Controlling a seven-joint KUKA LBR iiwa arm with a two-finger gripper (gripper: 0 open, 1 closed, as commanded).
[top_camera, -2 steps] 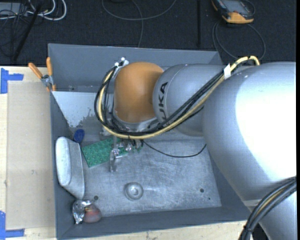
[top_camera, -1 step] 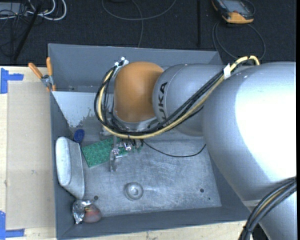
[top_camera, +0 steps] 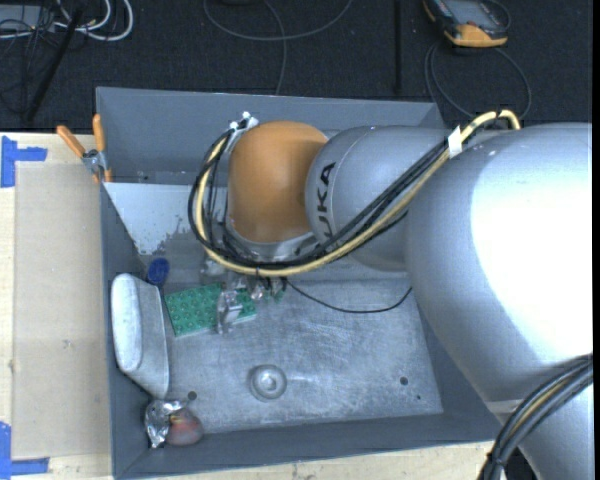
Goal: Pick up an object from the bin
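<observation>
My gripper (top_camera: 238, 304) hangs below the orange wrist cover, left of the bin's middle, low over the floor. It sits at the right edge of a flat green speckled pad (top_camera: 190, 312), and its tip overlaps that edge. Whether the pad is gripped cannot be made out. A small blue cap-like piece (top_camera: 158, 270) lies just up and left of the pad. A long white rounded object (top_camera: 136, 334) rests against the bin's left wall, beside the pad.
A crumpled foil wad with a reddish-brown lump (top_camera: 175, 426) sits in the near left corner. A small round metal disc (top_camera: 268, 381) lies on the floor below the gripper. The arm covers the bin's right and back part.
</observation>
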